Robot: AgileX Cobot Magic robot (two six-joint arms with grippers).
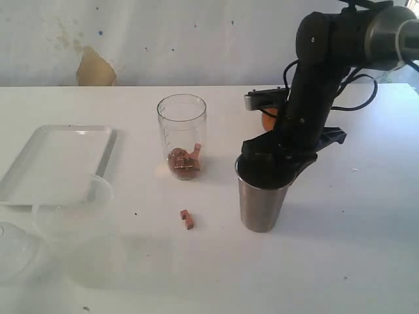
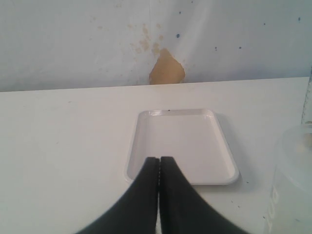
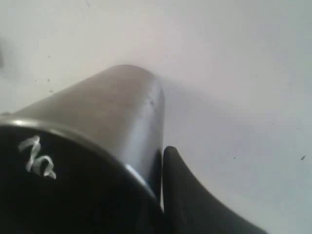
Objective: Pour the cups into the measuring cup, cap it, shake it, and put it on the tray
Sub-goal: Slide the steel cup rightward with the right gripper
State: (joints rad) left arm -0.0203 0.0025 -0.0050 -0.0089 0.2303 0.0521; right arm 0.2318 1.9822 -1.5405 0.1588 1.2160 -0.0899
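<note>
Right of a wide frosted plastic container, the black right gripper pinches the rim of an upright tapered steel tumbler.

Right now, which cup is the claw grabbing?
The shiny steel tumbler on the right: the right claw pinches its rim. The clear measuring cup holding brown bits and the frosted container stand free.

Ext overlooks table; L wrist shares tray; R close-up.
</note>
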